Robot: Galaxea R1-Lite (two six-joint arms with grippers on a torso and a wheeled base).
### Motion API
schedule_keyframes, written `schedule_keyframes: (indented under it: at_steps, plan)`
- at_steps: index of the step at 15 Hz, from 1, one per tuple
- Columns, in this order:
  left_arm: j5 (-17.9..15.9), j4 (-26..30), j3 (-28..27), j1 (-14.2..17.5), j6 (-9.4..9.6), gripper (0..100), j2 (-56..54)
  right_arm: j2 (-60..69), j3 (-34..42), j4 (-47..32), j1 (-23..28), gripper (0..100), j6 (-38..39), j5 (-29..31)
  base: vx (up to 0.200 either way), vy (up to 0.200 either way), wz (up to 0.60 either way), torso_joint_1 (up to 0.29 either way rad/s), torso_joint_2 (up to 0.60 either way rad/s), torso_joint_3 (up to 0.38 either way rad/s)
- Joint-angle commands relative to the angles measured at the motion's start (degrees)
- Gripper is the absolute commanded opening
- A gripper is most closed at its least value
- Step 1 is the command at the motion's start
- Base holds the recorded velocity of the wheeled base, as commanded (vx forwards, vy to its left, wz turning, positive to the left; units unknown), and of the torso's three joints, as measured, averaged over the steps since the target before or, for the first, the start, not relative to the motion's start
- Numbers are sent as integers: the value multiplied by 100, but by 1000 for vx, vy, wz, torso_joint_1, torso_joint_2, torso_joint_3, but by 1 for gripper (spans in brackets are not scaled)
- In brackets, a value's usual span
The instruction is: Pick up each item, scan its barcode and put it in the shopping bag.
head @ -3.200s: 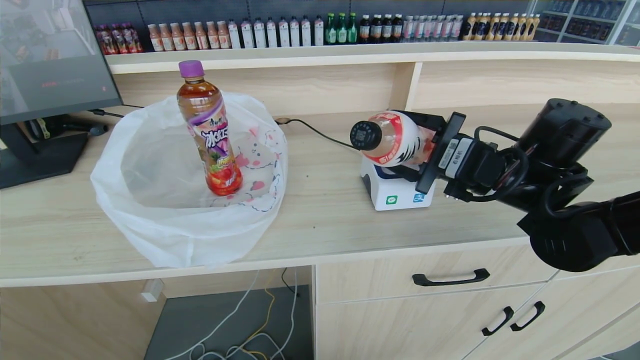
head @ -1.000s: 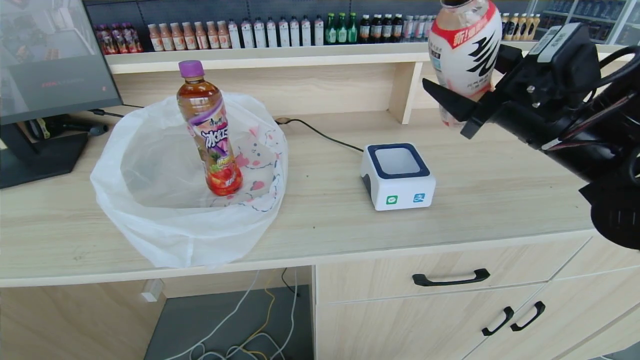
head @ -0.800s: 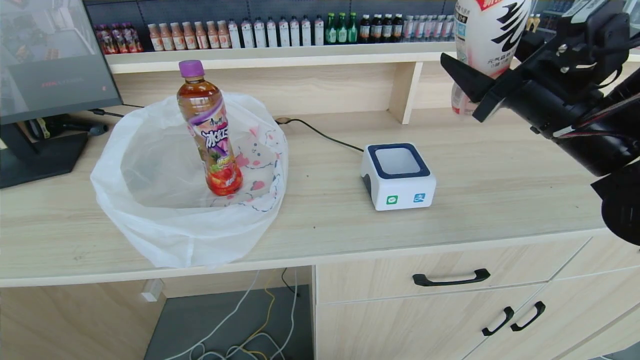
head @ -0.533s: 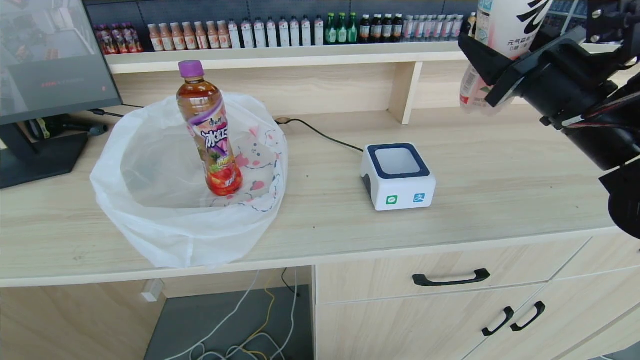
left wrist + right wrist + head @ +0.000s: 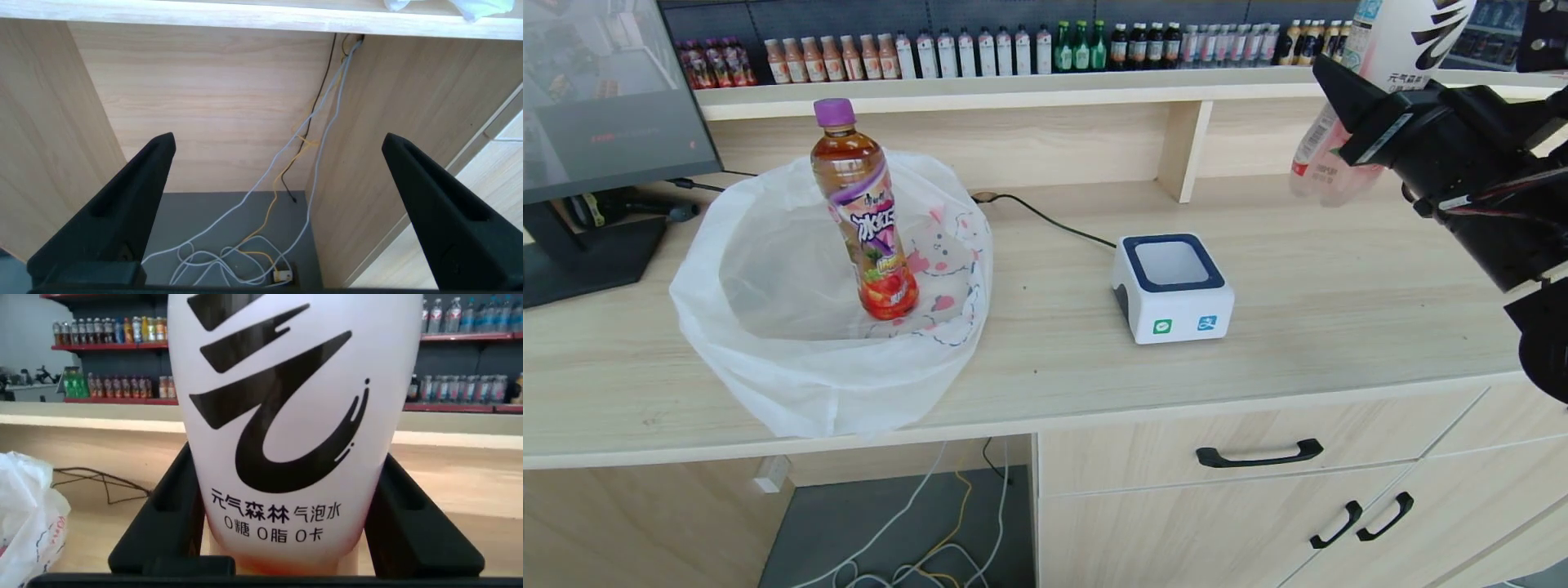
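Transport looks to be the step in hand. The right pincer [image 5: 290,539] is clamped on the lower body of a white bottle [image 5: 1409,37], held upright high over the far right corner of the table [image 5: 1339,302]. The scanner [image 5: 1172,286] sits mid-table toward the front edge, and the shopping bag [image 5: 792,392] stands open at the left end with a tea bottle [image 5: 866,220] upright inside.

To do it well, the robot should keep the bottle vertical and carry it high across the table. It should lower it into the free part of the bag beside the tea bottle without nudging it, and let go only once the base rests. The bag's thin wall may sag if brushed. The left pincer [image 5: 278,143] hangs with its jaws apart below the table's front edge.
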State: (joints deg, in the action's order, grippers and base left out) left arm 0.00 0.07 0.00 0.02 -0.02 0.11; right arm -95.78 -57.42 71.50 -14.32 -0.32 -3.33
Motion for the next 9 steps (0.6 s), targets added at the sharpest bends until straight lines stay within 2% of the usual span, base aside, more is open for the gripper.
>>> schedule_keyframes:
  at_steps: [1,2,4,9]
  plan:
    - [0,1,0,6,-6,100,-2,33,152,40,-35,0,278,632,0,0,0,0,0,0]
    - [0,1,0,-2,-6,100,-2,42,284,172,-53,0,339,834,0,0,0,0,0,0]
    - [0,1,0,-2,2,100,-2,42,627,541,-290,0,313,869,0,0,0,0,0,0]
    - [0,1,0,6,-15,100,-2,156,987,708,-659,0,207,843,0,0,0,0,0,0]
